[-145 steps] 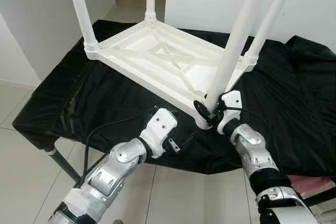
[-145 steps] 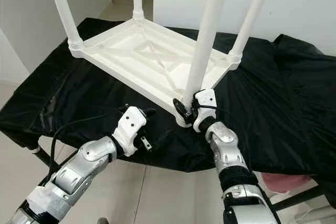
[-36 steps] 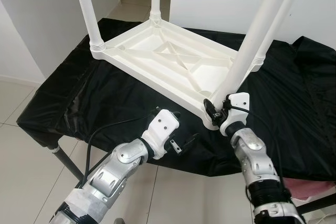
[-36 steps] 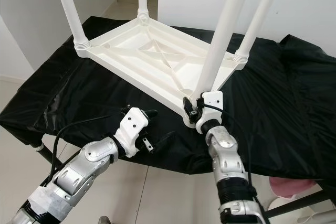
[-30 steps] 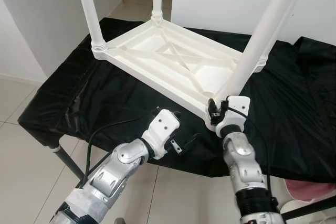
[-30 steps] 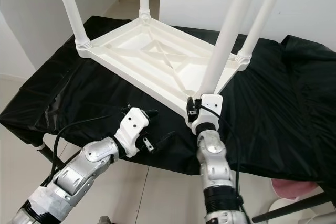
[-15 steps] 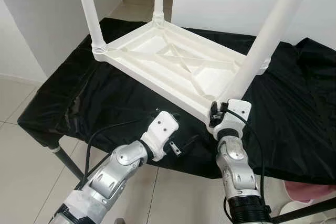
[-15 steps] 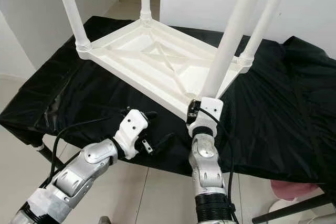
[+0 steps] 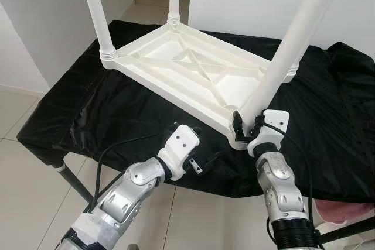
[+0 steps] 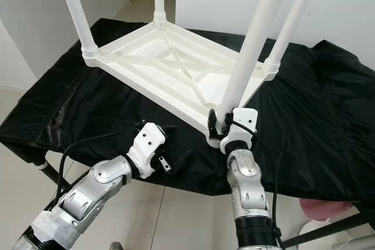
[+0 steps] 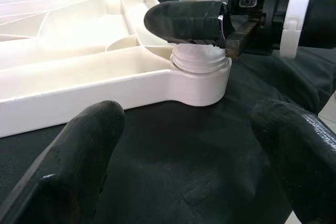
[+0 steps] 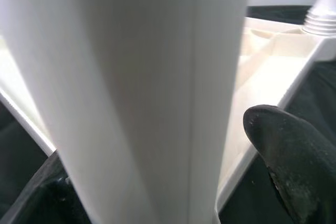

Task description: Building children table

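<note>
A white plastic children's table (image 9: 193, 68) lies upside down on a black cloth, its legs pointing up. The near right leg (image 9: 287, 57) stands tilted in its corner socket (image 11: 199, 77). My right gripper (image 9: 246, 126) is open around that leg just above the socket. In the right wrist view the leg (image 12: 152, 87) is pressed close, with one black finger (image 12: 286, 156) beside it. My left gripper (image 9: 202, 143) hovers open over the cloth just in front of the table's near edge, with nothing between its fingers (image 11: 79, 166).
The black cloth (image 9: 88, 109) covers a work table and hangs over its front edge. White walls stand behind and to the left, with tiled floor (image 9: 23, 203) below. A pink object (image 10: 322, 209) sits low at the right.
My right forearm has swung back to the right under the wrist while the gripper stays around the leg's base. The left arm has hardly moved.
</note>
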You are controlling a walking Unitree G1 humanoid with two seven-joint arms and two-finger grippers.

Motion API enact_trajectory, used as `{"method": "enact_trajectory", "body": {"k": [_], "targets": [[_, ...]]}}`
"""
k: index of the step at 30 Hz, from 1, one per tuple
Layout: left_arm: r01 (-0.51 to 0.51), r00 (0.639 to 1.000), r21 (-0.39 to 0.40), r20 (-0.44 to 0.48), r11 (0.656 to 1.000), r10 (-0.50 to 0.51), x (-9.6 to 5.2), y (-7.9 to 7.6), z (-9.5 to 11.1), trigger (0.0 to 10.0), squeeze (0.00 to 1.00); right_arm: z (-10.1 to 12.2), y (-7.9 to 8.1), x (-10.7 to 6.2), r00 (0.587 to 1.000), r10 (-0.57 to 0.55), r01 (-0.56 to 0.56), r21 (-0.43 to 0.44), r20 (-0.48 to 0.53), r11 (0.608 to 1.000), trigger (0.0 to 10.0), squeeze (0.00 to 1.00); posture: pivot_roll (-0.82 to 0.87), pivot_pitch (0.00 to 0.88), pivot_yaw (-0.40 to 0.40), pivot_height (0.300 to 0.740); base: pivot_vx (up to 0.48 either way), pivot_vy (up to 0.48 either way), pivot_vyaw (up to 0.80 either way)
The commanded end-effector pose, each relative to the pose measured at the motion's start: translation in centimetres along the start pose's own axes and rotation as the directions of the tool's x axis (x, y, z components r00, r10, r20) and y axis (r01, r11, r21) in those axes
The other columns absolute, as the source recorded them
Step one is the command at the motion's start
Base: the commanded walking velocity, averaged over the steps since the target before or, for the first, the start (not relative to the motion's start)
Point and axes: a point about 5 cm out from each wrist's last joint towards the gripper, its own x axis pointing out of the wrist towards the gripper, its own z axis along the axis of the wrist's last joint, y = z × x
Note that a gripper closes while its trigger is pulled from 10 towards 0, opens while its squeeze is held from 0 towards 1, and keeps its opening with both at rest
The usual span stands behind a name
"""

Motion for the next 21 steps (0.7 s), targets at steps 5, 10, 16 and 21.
{"method": "enact_trajectory", "body": {"k": [5,10,16,21], "targets": [[0.110,0.994,0.021,-0.002,0.994,-0.110,0.0,-0.5,0.1,10.0,0.00,0.0,0.3,0.6,0.983,0.186,-0.185,-0.027,0.008,0.982,10.0,0.00,0.00,0.049,-0.030,0.740,0.000,0.000,0.00],[0.108,0.994,0.022,-0.001,0.994,-0.108,0.0,-0.3,0.2,10.0,0.00,0.0,0.1,1.3,0.943,0.333,-0.334,-0.067,-0.023,0.940,10.0,0.00,0.00,0.051,-0.026,0.740,0.000,0.000,0.00],[0.105,0.994,0.025,0.000,0.994,-0.105,0.0,-0.1,0.3,10.0,0.00,-0.9,-0.6,2.4,0.900,0.425,-0.433,-0.093,-0.100,0.896,3.9,0.00,0.01,0.057,-0.021,0.740,0.000,0.000,0.00],[0.100,0.995,0.027,-0.002,0.995,-0.100,-0.1,0.1,0.4,10.0,0.00,-1.3,-1.0,2.6,0.892,0.437,-0.448,-0.096,-0.118,0.889,0.0,0.00,0.01,0.060,-0.021,0.740,0.000,0.000,0.00]]}}
